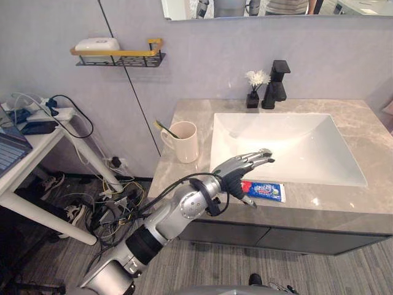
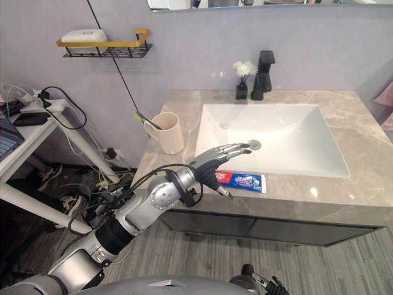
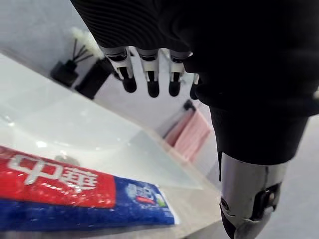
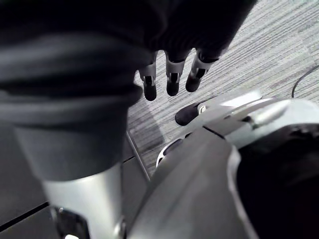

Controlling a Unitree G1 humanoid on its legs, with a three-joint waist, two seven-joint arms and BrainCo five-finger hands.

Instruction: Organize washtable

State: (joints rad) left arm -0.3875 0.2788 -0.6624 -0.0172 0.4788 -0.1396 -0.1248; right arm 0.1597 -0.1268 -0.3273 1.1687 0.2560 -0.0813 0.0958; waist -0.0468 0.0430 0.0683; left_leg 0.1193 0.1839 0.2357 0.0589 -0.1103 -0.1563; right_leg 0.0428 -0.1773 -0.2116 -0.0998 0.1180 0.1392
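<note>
Beige cup [image 1: 187,145], toothpaste [image 1: 268,191] — left hand [image 1: 232,174] above

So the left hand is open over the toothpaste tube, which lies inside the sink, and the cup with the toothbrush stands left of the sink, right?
Not inside: in the left eye view the toothpaste tube lies on the counter in front of the sink. The rest holds: left hand open over it, cup with toothbrush left of the sink.

A pale grey wall [image 1: 202,61] carries a wire shelf [image 1: 120,58] and a mirror [image 1: 276,7]; a white table [image 1: 43,144] stands on grey striped floor [image 1: 202,264].
</note>
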